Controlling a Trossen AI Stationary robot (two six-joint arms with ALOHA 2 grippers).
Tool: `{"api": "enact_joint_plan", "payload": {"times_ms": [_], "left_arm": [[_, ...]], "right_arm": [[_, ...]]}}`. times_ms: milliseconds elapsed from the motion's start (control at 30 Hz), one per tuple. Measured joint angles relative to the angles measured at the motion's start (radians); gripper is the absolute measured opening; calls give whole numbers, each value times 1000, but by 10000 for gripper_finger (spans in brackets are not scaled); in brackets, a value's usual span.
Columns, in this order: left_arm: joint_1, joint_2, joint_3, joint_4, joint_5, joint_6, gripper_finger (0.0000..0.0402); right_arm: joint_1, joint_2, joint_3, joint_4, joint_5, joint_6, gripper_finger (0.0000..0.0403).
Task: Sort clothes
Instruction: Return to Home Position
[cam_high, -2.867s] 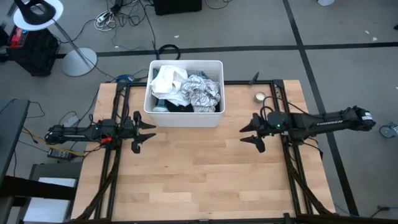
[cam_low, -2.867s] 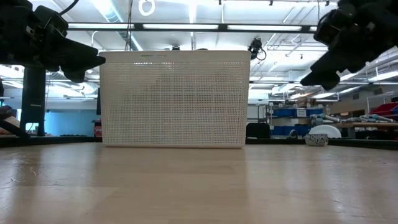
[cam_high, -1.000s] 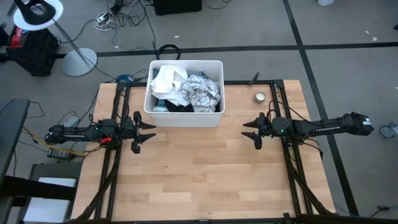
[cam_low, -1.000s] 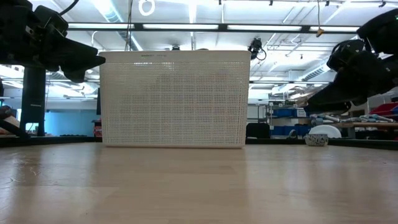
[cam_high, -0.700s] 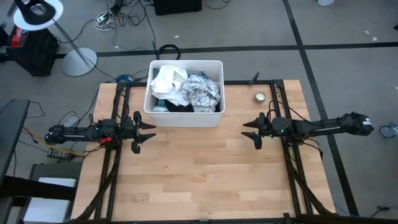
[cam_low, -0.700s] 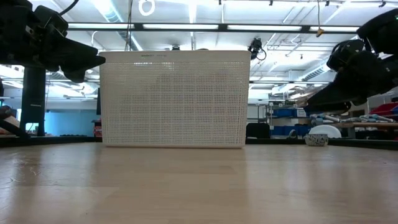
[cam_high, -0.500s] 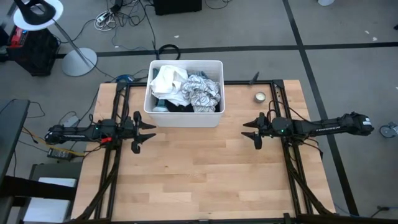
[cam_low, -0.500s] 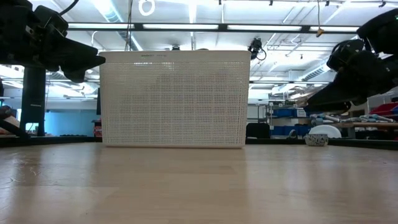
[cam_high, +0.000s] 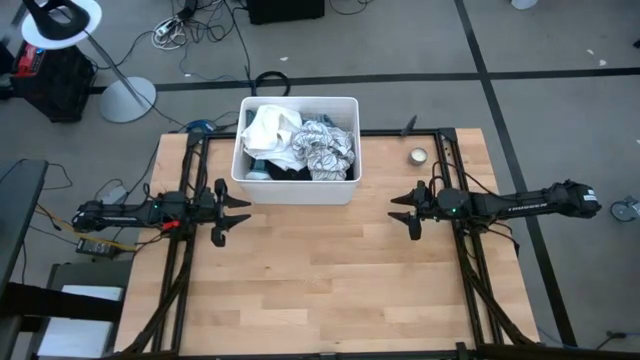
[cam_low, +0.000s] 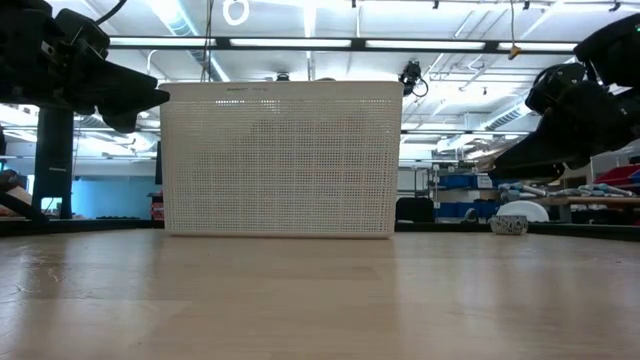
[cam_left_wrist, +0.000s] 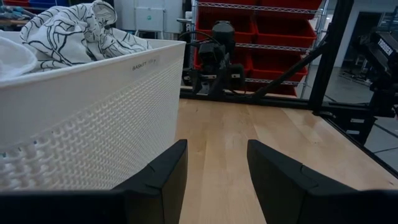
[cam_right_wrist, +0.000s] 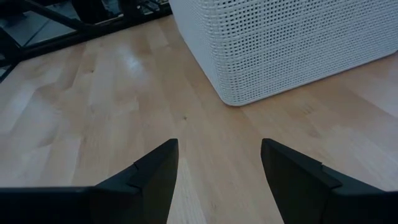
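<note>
Left pincer: my left gripper (cam_high: 238, 211) hangs over the left side of the table (cam_high: 320, 280), pointing right toward the middle. Its two fingers are spread apart with nothing between them; my left wrist view shows bare wood through the gap (cam_left_wrist: 214, 149).
Right pincer: my right gripper (cam_high: 398, 211) hangs over the right side of the table, pointing left and facing the other one. It is released too, fingers wide and grasping nothing (cam_right_wrist: 219, 149).
Gap between my arms: the two grippers are well apart, with bare wood between them.
Height: in the low view both grippers (cam_low: 150, 100) (cam_low: 500, 165) hang clear above the tabletop, touching nothing.
Clothes: the clothes (cam_high: 297, 142) lie heaped in the white tub (cam_high: 296, 190) at the far middle of the table. None lie on the wood.
What shows in the heap: a white garment (cam_high: 268, 130) on the left, a black-and-white patterned shirt (cam_high: 328, 145) on the right, and a black piece (cam_high: 290, 174) at the near edge.
From my left wrist: the patterned shirt (cam_left_wrist: 81, 31) rises above the tub's rim (cam_left_wrist: 93, 112).
Tub and my right pincer: the tub's perforated wall (cam_right_wrist: 280, 43) stands just beyond my right fingers, apart from them.
Other thing: a small round tin (cam_high: 418, 156) sits at the far right of the table.
</note>
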Motion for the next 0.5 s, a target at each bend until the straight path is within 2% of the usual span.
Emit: {"api": "enact_joint_plan", "payload": {"times_ms": [300, 500], "left_arm": [[0, 0, 0, 0, 0, 0, 173], [0, 0, 0, 0, 0, 0, 173]], "right_arm": [[0, 0, 0, -1, 0, 9, 230], [0, -13, 0, 57, 0, -18, 230]]}}
